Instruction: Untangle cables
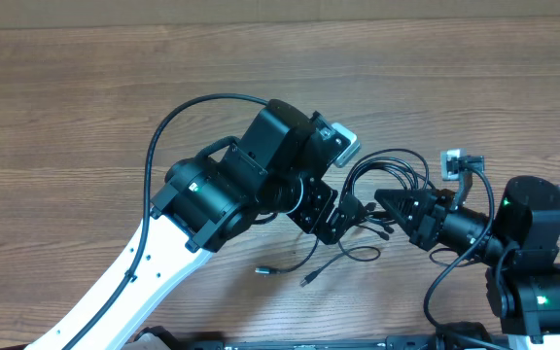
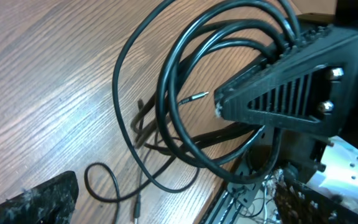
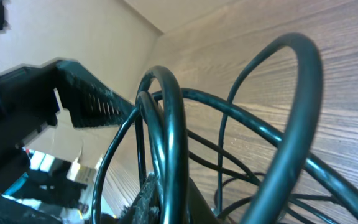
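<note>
Presently the task is at an early stage. The cables hang as one overlapping bundle of loops above the table, right of centre, between the two grippers. No strand is laid out apart from the rest. Two plug ends trail loose toward the near edge, but their cords run back into the bundle. Nearly all the separating is judged left to do.

The right gripper is closed. In the left wrist view several loops pass in behind its ribbed finger, and in the right wrist view the same loops rise from between its fingers, so it is judged to have the cables pinched.

The left gripper sits just beside the bundle, opposite the right one. Both fingers show, at the lower corners of its own wrist view, which suggests wide-spread jaws. Loose cable strands are seen between them, but it is judged to be holding nothing.

No brand, label or writing can be read on the cables, the arms or the table.
</note>
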